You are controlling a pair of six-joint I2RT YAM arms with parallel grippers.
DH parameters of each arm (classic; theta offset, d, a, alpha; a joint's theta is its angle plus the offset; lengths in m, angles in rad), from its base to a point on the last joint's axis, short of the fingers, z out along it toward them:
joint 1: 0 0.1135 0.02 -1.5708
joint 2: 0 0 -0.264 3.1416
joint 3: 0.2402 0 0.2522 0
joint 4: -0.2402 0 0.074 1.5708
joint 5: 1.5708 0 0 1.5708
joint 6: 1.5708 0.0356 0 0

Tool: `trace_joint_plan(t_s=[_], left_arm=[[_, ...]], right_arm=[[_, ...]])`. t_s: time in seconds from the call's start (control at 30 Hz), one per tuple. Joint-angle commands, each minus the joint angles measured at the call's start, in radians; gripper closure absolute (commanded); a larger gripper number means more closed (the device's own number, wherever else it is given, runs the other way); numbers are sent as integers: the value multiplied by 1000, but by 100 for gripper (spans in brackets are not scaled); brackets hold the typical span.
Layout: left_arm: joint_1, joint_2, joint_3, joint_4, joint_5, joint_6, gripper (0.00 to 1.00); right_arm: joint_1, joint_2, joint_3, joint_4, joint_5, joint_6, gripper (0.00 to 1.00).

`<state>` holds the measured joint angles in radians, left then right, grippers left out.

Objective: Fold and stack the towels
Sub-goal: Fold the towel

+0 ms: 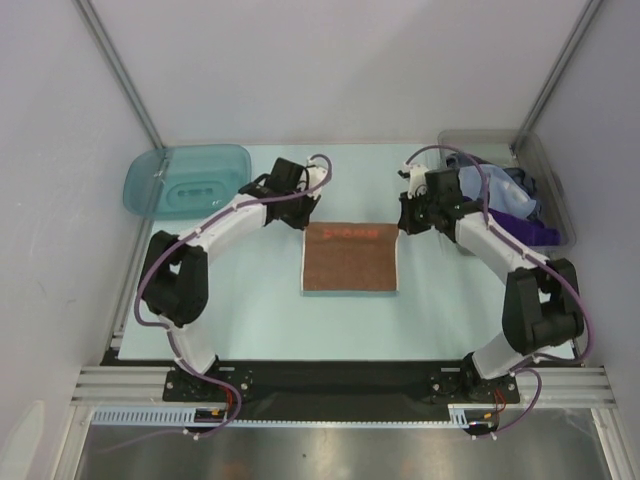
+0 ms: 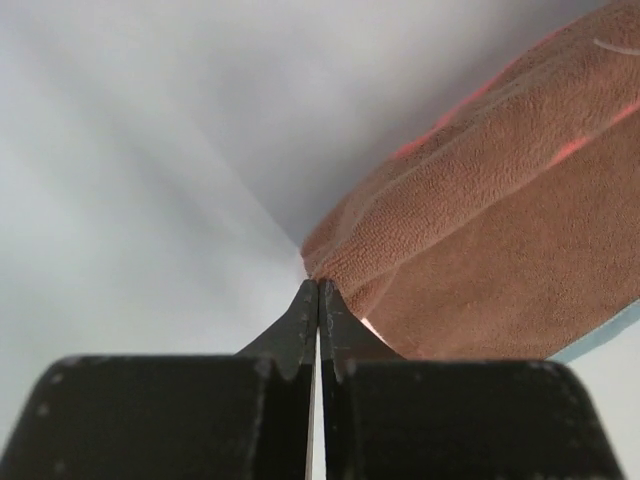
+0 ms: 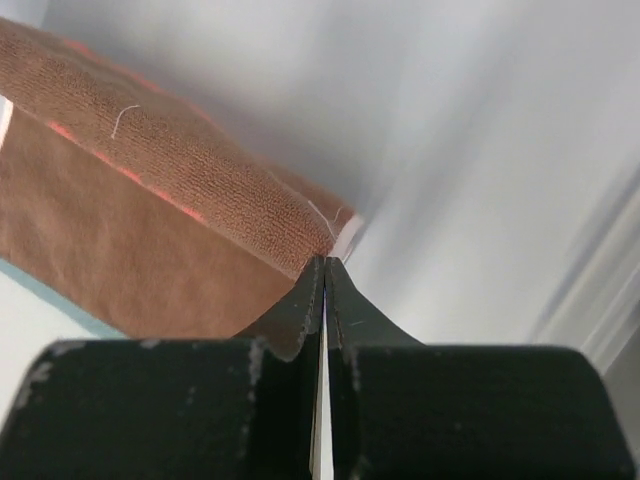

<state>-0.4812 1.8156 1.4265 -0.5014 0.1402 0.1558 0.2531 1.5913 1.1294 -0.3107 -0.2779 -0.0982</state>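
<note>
An orange-brown towel (image 1: 350, 258) with red print lies in the middle of the table, its pale blue underside showing along the edges. My left gripper (image 1: 304, 224) is shut on its far left corner; in the left wrist view the closed tips (image 2: 318, 287) pinch the corner of the cloth (image 2: 480, 230). At the far right corner my right gripper (image 1: 402, 227) is also shut, and the right wrist view shows its tips (image 3: 325, 264) pinching the towel (image 3: 170, 190). That far edge looks raised off the table. More towels (image 1: 512, 195), pale blue and purple, lie bunched in the clear bin.
A teal plastic tray (image 1: 188, 180) sits at the far left of the table. The clear grey bin (image 1: 556, 200) stands at the far right, close behind the right arm. White walls enclose the table on three sides.
</note>
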Motion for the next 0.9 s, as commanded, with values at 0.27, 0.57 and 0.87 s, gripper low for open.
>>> trace_joint_plan(t_s=[0.27,0.57,0.87], left_arm=[[-120,-214,-264,64,-122,-107,100],[-163,-315,-377,72,-136,-182,100],[-184,-351,-437,31,-151,-239,100]], right_arm=[[86,-246,-213,-47,253,182,100],[167,-315,-312,-79,301,319,100],[187,-399,-416,-88,289,420,100]])
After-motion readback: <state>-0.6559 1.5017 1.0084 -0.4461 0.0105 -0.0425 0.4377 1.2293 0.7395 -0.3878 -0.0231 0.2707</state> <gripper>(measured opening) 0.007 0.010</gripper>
